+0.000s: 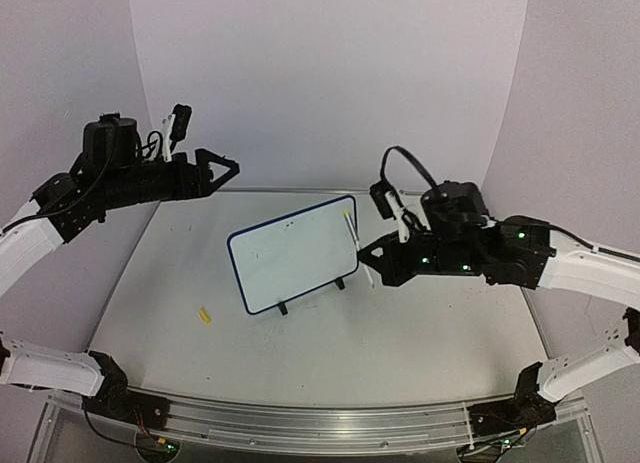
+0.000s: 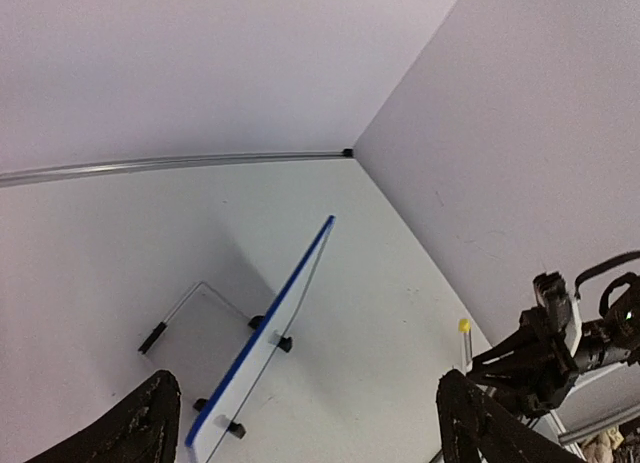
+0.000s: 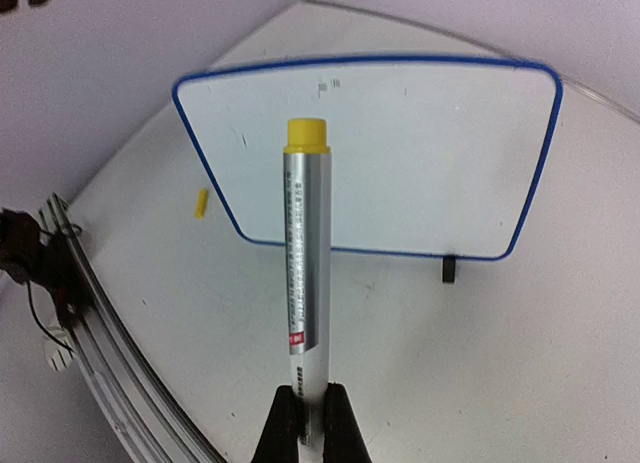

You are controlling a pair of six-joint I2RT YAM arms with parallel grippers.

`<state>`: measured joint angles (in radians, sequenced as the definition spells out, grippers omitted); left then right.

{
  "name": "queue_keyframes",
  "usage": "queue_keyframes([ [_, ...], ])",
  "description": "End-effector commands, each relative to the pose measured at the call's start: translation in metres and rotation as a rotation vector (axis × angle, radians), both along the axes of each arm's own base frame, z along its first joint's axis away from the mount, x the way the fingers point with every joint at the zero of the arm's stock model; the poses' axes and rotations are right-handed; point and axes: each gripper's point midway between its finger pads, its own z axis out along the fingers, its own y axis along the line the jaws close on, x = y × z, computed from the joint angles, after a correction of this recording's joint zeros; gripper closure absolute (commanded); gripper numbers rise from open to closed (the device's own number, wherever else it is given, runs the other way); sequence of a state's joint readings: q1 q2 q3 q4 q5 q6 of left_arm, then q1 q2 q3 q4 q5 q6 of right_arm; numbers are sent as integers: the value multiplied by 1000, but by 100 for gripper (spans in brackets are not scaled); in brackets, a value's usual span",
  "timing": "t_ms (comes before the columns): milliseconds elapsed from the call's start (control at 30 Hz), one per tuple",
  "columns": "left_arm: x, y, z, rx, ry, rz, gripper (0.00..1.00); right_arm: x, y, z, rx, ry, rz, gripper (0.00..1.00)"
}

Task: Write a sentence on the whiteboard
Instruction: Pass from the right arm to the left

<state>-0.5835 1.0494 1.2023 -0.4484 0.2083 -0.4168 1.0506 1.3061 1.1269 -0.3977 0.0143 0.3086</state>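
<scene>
The whiteboard [image 1: 290,255], white with a blue rim and black feet, stands tilted in the middle of the table. It is face-on in the right wrist view [image 3: 400,153] and edge-on in the left wrist view [image 2: 262,341]. No sentence shows; its face looks blank. My right gripper [image 1: 368,255] [image 3: 310,408] is shut on the lower end of a silver marker [image 3: 306,253] [image 1: 351,231] [image 2: 465,345]. The marker's yellow end points up, in front of the board's right edge. My left gripper [image 1: 228,168] [image 2: 310,433] hangs open and empty, high behind the board's left side.
A small yellow marker cap [image 1: 204,315] [image 3: 200,203] lies on the table left of the board. A wire stand [image 2: 190,298] props the board from behind. A metal rail [image 1: 320,418] runs along the near table edge. Walls close the back and sides.
</scene>
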Motion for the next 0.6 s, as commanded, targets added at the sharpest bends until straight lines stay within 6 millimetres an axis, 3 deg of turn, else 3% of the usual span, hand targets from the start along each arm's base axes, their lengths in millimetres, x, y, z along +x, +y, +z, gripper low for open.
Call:
queue_keyframes([
  [0,-14,-60,43,-99,-125,-186,12,18,-1,79,327,-127,-142,100],
  [100,-35,-100,48,-121,-166,-334,12,24,3,118,512,-179,-165,100],
  [233,-59,-131,56,-144,-205,-491,11,23,17,149,680,-201,-125,100],
  [367,-73,-150,58,-224,-189,-620,10,21,31,162,756,-194,-77,100],
  [467,-70,-161,43,-216,-139,-638,11,19,38,167,788,-182,-54,100],
  [567,-67,-167,34,-207,-116,-648,22,17,45,169,799,-164,-27,100],
])
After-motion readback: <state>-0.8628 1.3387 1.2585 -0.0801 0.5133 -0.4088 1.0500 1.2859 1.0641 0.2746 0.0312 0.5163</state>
